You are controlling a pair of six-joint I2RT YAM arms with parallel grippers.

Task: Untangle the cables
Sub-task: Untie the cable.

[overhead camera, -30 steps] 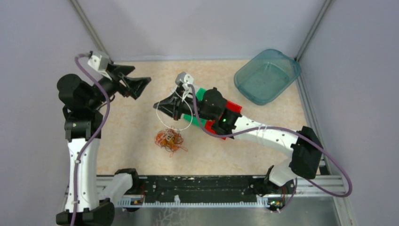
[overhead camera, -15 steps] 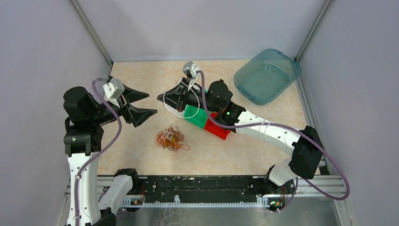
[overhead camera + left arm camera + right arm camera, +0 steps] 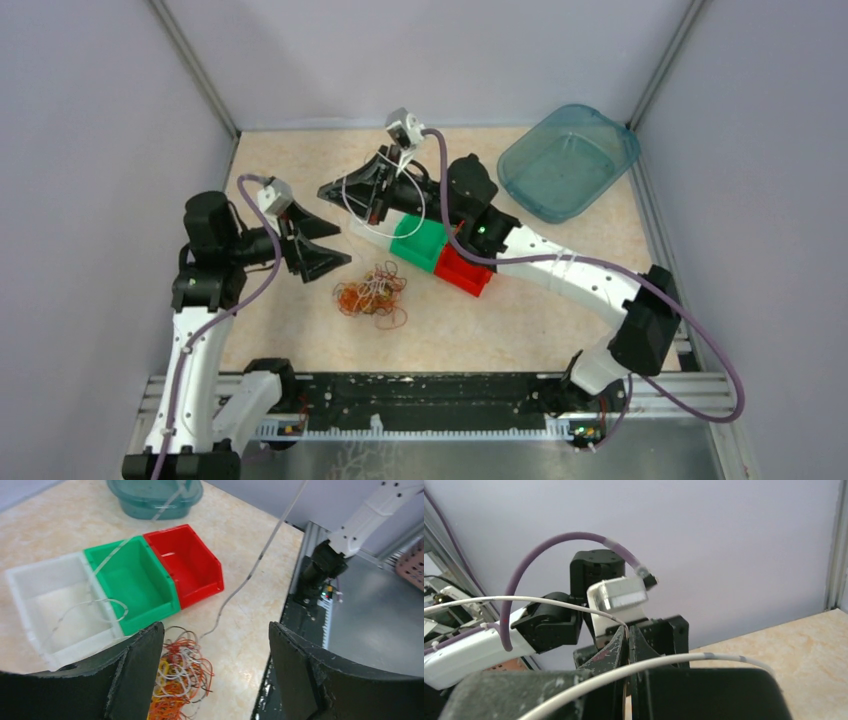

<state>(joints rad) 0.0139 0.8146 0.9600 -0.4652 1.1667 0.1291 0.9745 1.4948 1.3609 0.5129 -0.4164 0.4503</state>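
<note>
Lying on the table (image 3: 290,320) just in front of the green bin (image 3: 412,250), the cables (image 3: 372,295) are one clump of orange, red, yellow and pale loops, none visibly clear of the rest. One white cable (image 3: 664,661) is up off the surface, pinched in the right gripper (image 3: 628,639), fingers pressed together on it. In the left wrist view it seems to drop from above to the clump's edge. Whether it is hooked into the loops there I cannot tell. The left gripper (image 3: 343,244) hovers just beside the clump on its left, jaws spread wide, nothing between them.

Risks, as I judge them:
- If the white cable is snagged, lifting it drags the whole clump along instead of freeing one strand.
- Spread jaws coming down on the clump could close on many loops at once — or on the hanging strand, which crosses their gap in the wrist view.
- A stretched loop let go suddenly may spring into the bins or off the table.

Changes over the last second: the left arm has swung in from the left wall to the clump. The right gripper has moved up. The clump has crept slightly right and spread.
</note>
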